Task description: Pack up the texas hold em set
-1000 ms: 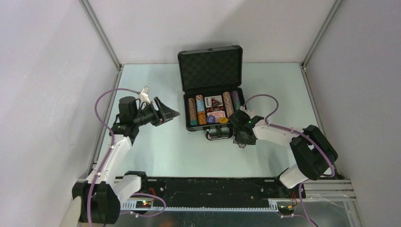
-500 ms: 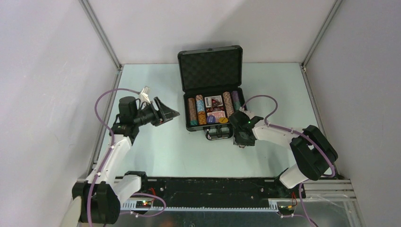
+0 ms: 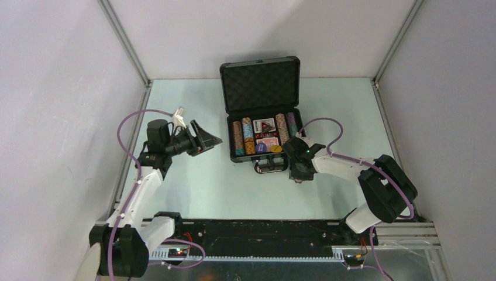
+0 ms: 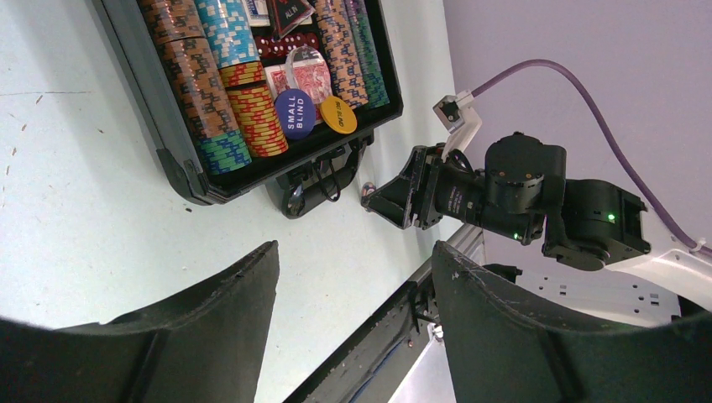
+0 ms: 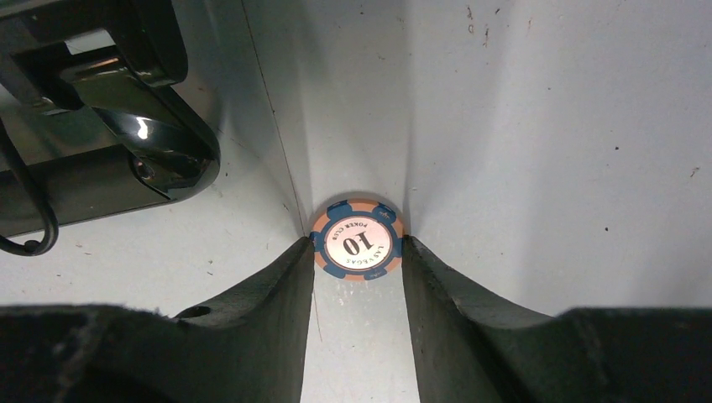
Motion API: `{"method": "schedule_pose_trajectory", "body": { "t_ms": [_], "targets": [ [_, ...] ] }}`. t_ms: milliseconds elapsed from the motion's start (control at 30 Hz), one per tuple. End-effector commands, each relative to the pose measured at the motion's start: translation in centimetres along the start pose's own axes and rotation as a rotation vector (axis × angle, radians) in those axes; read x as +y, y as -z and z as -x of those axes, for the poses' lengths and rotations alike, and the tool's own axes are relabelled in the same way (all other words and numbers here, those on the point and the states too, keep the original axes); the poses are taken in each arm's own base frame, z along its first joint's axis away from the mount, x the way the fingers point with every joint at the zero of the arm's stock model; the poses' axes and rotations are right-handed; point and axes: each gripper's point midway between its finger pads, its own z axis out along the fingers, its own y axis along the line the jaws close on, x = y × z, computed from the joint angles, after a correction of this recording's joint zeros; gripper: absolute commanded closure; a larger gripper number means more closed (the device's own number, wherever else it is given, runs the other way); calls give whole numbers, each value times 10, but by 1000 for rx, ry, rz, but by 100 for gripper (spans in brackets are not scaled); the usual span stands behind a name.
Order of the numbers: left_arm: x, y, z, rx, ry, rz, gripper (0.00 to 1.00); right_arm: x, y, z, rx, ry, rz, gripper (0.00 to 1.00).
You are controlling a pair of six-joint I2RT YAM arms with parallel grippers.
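right wrist view: the right hand (image 5: 357, 246) points down at the counter (image 5: 546, 168), and its two fingers (image 5: 285, 294) sit against opposite edges of a single poker chip (image 5: 356, 242). the chip is orange with a blue rim, marked 10, and lies flat on the counter. the hand is about half closed, pinching the chip by its rim. just beside it, to the upper left, is the briefcase handle (image 5: 159, 134).

top external view: the black briefcase (image 3: 261, 86) stands open at the middle of the counter with its foam-lined lid upright. the right hand is at its front right corner.

left wrist view: rows of striped chips (image 4: 201, 84) fill the tray, with a red card deck (image 4: 309, 80), a blue disc (image 4: 295, 113) reading small blind and a yellow disc (image 4: 337, 115) touching it. the left hand (image 4: 354, 252) hangs above the counter, just to the left of the case, with its fingers wide apart and nothing between them.
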Motion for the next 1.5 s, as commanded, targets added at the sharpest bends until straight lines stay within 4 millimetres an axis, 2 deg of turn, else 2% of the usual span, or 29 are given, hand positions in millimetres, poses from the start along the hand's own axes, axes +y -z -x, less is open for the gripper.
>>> {"method": "schedule_pose_trajectory", "body": {
  "t_ms": [0, 300, 600, 667, 833, 933, 1133, 1467],
  "targets": [
    [-3, 2, 2, -7, -29, -19, 29, -6, 1, -6, 18, 4, -28, 54],
    [-4, 0, 1, -19, -10, -1, 28, 5, 13, 8, -52, 45, 38, 58],
    [-22, -16, -6, 3, -20, -37, 28, 5, 22, 14, -74, 59, 54, 57],
    [-24, -19, -7, 11, -15, -44, 28, 4, 23, 15, -70, 60, 51, 55],
    [-26, -20, -8, 12, -18, -48, 28, 8, 18, 12, -41, 61, 68, 34],
    [-26, -20, -8, 13, -18, -48, 28, 9, 11, 8, -18, 60, 63, 31],
    [-24, -20, -9, 13, -18, -46, 28, 11, 1, 6, 3, 58, 66, 39],
    [-23, -20, -10, 15, -18, -43, 28, 2, -5, -6, 47, 80, 10, 49]
  ]
}}
